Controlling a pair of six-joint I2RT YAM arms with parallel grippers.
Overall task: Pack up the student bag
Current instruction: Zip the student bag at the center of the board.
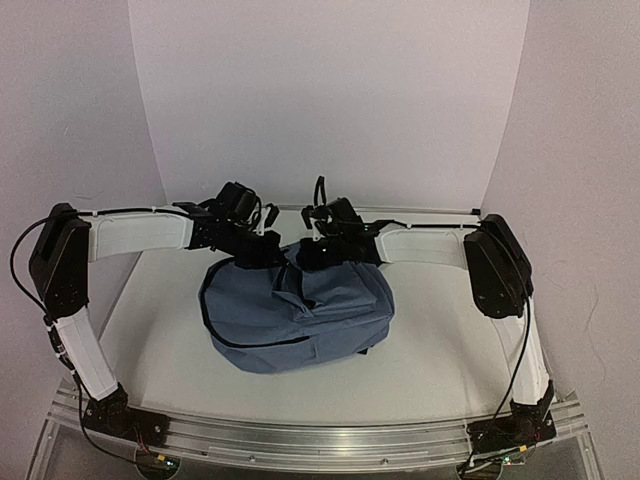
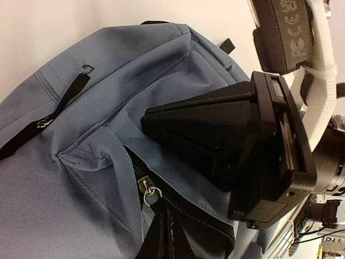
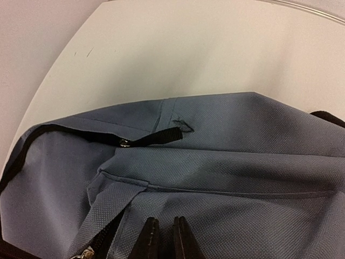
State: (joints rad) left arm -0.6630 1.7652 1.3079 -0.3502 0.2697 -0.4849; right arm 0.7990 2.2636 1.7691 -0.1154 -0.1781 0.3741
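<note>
The student bag [image 1: 300, 310], slate-blue with black zip trim, lies in the middle of the table. It also fills the left wrist view [image 2: 81, 135] and the right wrist view [image 3: 242, 140]. Both grippers are at its far top edge. My left gripper [image 1: 258, 248] [image 2: 161, 229] is shut, its tips meeting just below the ring of the main zip slider [image 2: 145, 186]; what it pinches is hidden. My right gripper [image 1: 318, 252] [image 3: 163, 232] has its fingers nearly together on the bag's fabric beside the open main zip, and its tips [image 2: 148, 121] press into the cloth. The front pocket's black zip pull [image 3: 156, 137] lies flat.
The white table [image 1: 450, 360] is boxed in by pale walls behind and at both sides. An aluminium rail [image 1: 320, 435] runs along the near edge between the arm bases. A black strap [image 3: 326, 116] shows past the bag's near side.
</note>
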